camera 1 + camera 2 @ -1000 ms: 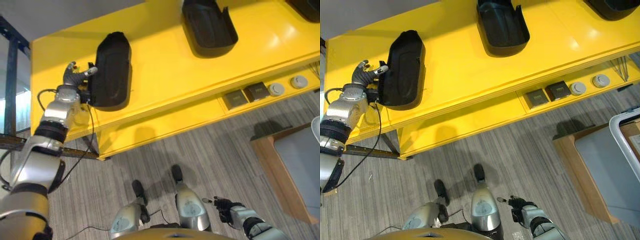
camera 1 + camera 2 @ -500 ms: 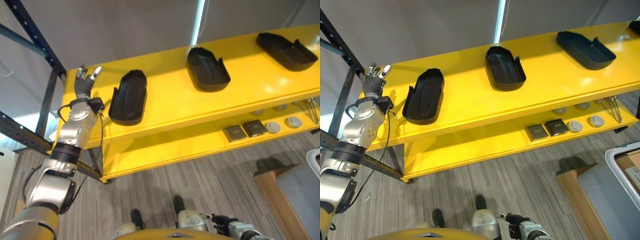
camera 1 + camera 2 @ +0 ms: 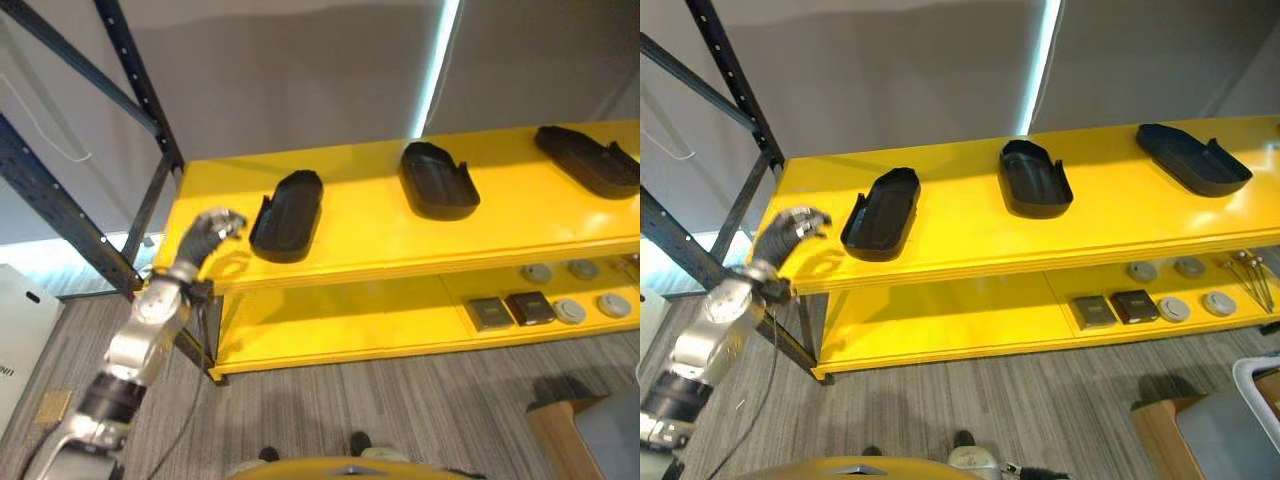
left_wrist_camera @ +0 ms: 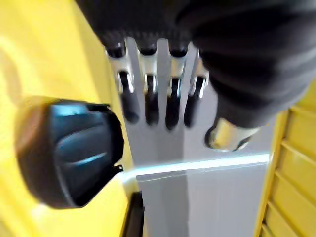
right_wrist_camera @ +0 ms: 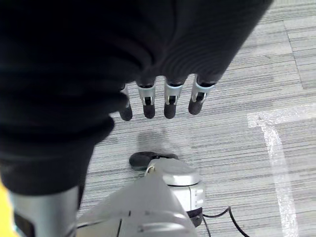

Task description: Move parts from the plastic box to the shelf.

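Note:
Three black moulded parts lie on the yellow shelf's [image 3: 360, 245] top board: a left one [image 3: 287, 202], a middle one [image 3: 438, 181] and a right one [image 3: 590, 160]. My left hand [image 3: 210, 232] hovers in front of the shelf's left corner, a little left of and below the left part, holding nothing. In the left wrist view its fingers [image 4: 150, 98] are half curled, with the black part [image 4: 69, 148] past them. My right hand [image 5: 170, 101] hangs low over the floor, open and empty.
Dark steel rack uprights [image 3: 140, 90] stand left of the shelf. The lower board carries two square pads [image 3: 510, 310] and several round discs [image 3: 590, 308]. A wooden stand [image 3: 1170, 440] and a white box rim [image 3: 1260, 375] sit at the lower right. A white case [image 3: 20, 320] stands at the far left.
The camera has tilted up, showing the whole shelf. My left hand has drawn back from the left part, up and to the left; the part stays on the shelf.

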### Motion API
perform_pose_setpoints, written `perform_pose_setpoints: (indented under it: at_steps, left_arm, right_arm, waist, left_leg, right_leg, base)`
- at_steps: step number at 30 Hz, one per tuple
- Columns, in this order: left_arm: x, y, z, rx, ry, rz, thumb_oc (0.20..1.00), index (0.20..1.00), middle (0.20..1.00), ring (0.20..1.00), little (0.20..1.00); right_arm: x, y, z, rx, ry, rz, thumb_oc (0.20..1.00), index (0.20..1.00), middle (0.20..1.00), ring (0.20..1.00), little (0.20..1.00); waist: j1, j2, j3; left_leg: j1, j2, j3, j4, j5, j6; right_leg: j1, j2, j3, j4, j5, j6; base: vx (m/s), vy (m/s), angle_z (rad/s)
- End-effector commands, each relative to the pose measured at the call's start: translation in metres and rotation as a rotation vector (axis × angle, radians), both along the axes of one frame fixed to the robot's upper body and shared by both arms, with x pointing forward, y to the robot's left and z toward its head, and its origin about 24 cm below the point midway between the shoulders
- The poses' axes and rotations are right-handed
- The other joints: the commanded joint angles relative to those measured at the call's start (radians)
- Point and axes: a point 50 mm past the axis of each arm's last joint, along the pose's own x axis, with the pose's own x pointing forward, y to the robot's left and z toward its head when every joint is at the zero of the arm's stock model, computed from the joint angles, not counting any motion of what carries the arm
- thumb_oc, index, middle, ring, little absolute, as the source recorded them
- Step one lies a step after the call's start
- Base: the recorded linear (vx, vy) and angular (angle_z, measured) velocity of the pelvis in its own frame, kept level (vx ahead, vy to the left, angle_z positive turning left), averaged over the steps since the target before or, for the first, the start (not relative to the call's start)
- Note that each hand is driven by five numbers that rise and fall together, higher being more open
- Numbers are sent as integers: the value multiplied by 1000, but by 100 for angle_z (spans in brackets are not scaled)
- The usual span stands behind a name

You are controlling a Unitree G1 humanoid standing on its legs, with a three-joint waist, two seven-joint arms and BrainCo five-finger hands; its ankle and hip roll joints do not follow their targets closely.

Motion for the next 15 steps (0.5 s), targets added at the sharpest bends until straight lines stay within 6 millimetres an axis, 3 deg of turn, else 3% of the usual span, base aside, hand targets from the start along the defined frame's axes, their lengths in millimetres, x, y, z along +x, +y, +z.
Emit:
perform_pose_setpoints:
  at_steps: [1,4,15]
  left_arm:
    - [17,-7,41,0,-213,-53,200,200,200,200,200]
    - [16,-16,33,-19,-198,-77,200,200,200,200,200]
    - [30,-37,31,-37,-182,-83,200,200,200,200,200]
  right_arm:
    - [6,11,-2,12,3,54,1000,1000,1000,1000,1000]
    - [11,8,-1,-3,-32,66,1000,1000,1000,1000,1000]
    - [26,1,5,-31,-88,69,1000,1000,1000,1000,1000]
  waist:
    - [-11,-22,43]
    - [-19,-20,56]
    - [-65,-14,118]
  left_leg:
    - [15,-60,5,-1,-106,44]
    - [2,-60,9,-1,-106,44]
    - [-40,-55,31,-1,-96,46]
  right_leg:
    - [48,14,-12,2,-107,16]
    - [30,16,-3,2,-103,17]
    - [-29,22,35,2,-86,18]
  base:
    - [44,56,8]
    - [16,30,2]
    - [-2,12,-7]
